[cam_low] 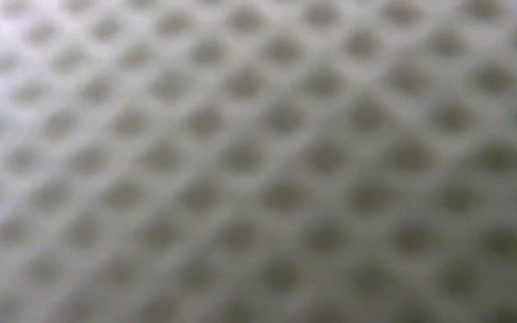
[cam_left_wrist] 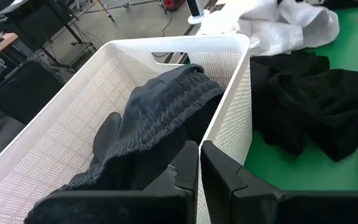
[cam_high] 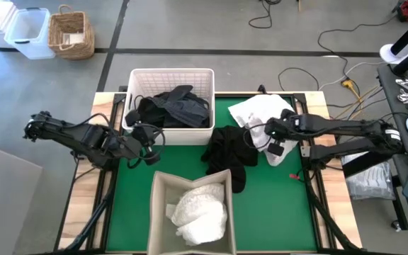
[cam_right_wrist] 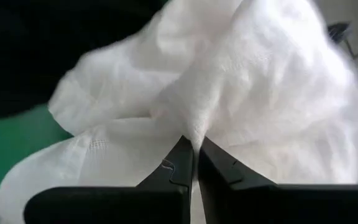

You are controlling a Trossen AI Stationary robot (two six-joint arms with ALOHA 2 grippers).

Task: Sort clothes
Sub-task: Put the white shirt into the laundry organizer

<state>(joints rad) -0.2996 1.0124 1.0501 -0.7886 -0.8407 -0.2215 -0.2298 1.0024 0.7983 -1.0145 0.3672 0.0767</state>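
A white plastic basket point(cam_high: 205, 76) stands at the mat's far side with dark garments point(cam_high: 170, 110) heaped inside, also seen in the left wrist view point(cam_left_wrist: 157, 118). A black garment point(cam_high: 229, 152) lies crumpled on the green mat. A white garment point(cam_high: 261, 110) lies at the mat's far right corner. More white clothes point(cam_high: 202, 211) fill a beige box. My left gripper point(cam_high: 151, 139), shut and empty, hovers over the basket's near wall point(cam_left_wrist: 229, 124). My right gripper point(cam_high: 252, 137) is shut on the white garment point(cam_right_wrist: 241, 81). My right gripper pinches a raised fold of the white garment point(cam_right_wrist: 194, 134) between its two fingertips. The fingers come at it from the table's right, slanting down. The rest of the cloth lies slack, spread over the mat and the table's far right corner.
The beige box point(cam_high: 158, 212) stands at the mat's near middle. Bare green mat point(cam_high: 275, 205) shows to the right of the box and to its left. A meshed surface fills the low view point(cam_low: 258, 161). Cables, bins and a wicker basket point(cam_high: 71, 34) sit on the floor beyond.
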